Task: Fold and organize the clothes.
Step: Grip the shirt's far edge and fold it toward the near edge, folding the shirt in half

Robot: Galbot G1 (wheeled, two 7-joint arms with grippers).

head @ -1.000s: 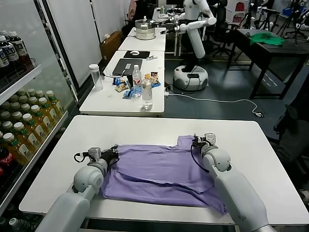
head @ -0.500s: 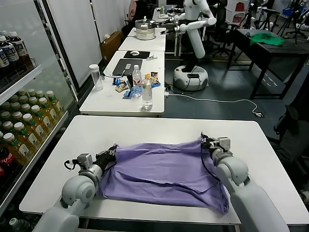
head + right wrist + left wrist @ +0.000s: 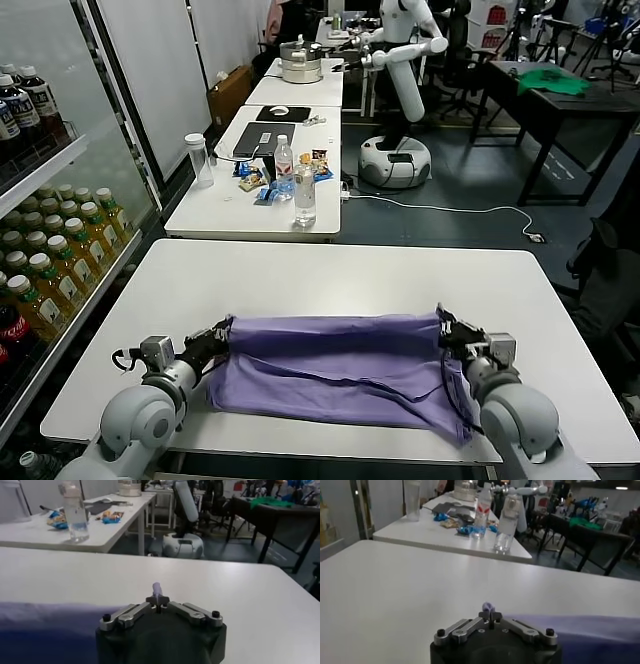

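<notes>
The lavender T-shirt (image 3: 335, 365) lies folded across the near part of the white table (image 3: 340, 275), its far edge held up between both grippers. My left gripper (image 3: 222, 331) is shut on the shirt's left corner; a pinch of purple cloth (image 3: 488, 607) sticks out of its closed fingertips, and the shirt (image 3: 580, 630) stretches away beside it. My right gripper (image 3: 442, 327) is shut on the right corner; a purple tuft (image 3: 157, 588) shows between its fingertips, with the shirt (image 3: 50, 617) spreading to the side.
A second white table (image 3: 255, 180) behind carries bottles (image 3: 304, 195), a cup and snacks. A drinks shelf (image 3: 40, 260) stands at the left. Another robot (image 3: 400, 90) and a dark table with a green cloth (image 3: 550, 80) are farther back.
Both grippers have pulled the shirt's far edge toward me and spread apart. The raised sleeve at the right has flattened, and the shirt is now a narrower band.
</notes>
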